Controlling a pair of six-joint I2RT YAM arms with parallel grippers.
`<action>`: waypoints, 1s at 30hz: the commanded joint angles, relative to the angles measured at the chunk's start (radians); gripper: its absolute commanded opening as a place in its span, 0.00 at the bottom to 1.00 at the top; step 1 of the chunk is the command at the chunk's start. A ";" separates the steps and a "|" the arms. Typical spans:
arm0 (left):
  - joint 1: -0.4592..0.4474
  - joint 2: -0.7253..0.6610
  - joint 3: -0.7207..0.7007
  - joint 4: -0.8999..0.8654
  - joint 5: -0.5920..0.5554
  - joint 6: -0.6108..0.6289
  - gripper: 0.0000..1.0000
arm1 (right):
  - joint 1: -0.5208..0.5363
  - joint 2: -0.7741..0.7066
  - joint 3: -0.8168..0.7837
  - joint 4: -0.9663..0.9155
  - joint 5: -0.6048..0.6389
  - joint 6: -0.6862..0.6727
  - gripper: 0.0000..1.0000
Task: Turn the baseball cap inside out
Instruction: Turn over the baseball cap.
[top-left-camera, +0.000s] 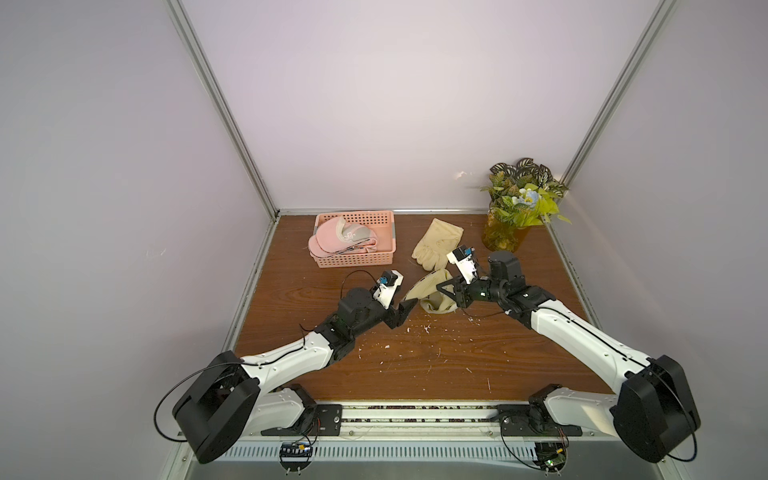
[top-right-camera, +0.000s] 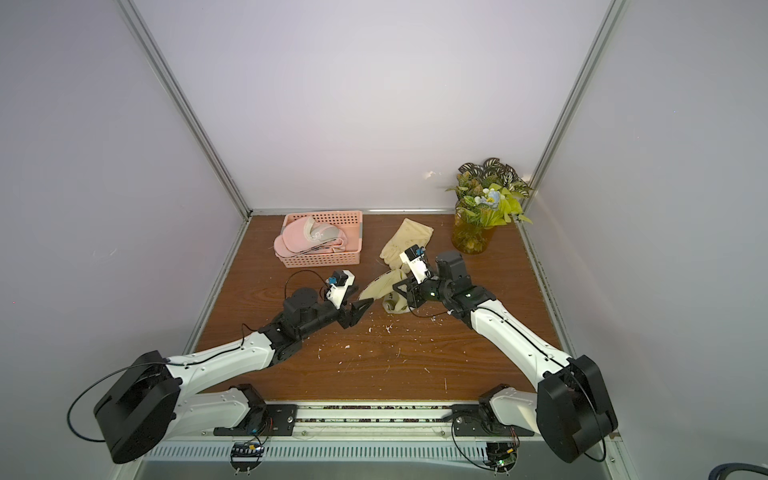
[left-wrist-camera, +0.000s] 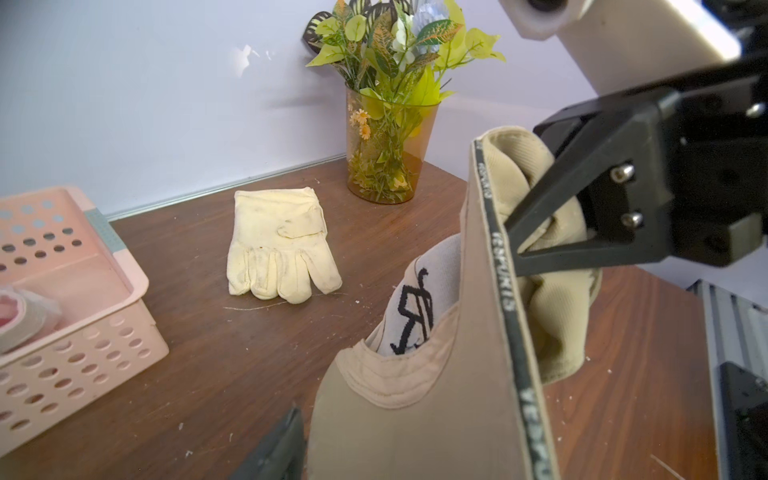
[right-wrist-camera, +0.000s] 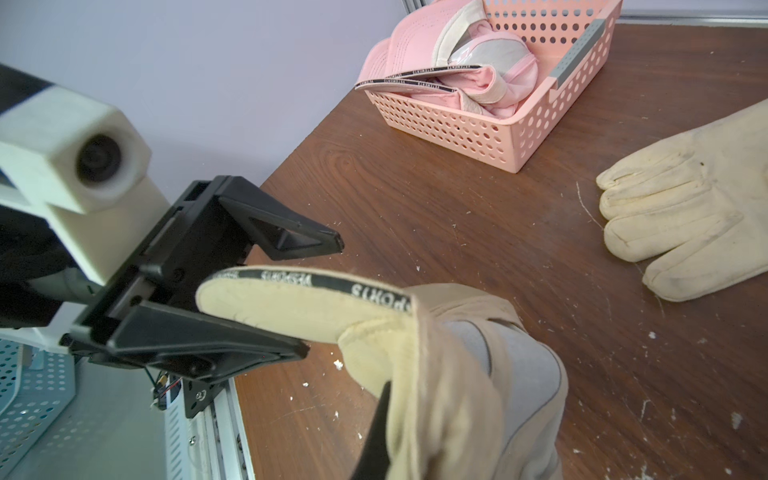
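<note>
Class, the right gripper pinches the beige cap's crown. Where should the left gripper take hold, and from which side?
Take the brim at its free tip, edge-on from the left arm's side, with the fingers above and below. It is flat, lifted off the table and points into the open left gripper; the right gripper bunches the crown of the beige cap.

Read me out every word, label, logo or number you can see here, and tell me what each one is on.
"SPORTS", after unclear letters, repeated: on the black tape along the brim edge of the beige cap.
Not readable as letters: the stitched emblem inside that cap.
Too small to read: the brim tape of the pink caps in the basket.
</note>
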 joint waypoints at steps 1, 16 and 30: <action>0.011 0.015 -0.016 0.089 0.058 0.000 0.45 | 0.002 -0.023 0.049 0.004 -0.055 0.000 0.00; 0.012 -0.050 0.071 -0.232 0.051 -0.090 0.00 | 0.002 -0.004 -0.014 -0.041 0.376 -0.065 0.51; 0.051 -0.035 0.276 -0.667 0.197 -0.238 0.00 | 0.000 0.100 -0.014 -0.073 1.045 0.032 0.60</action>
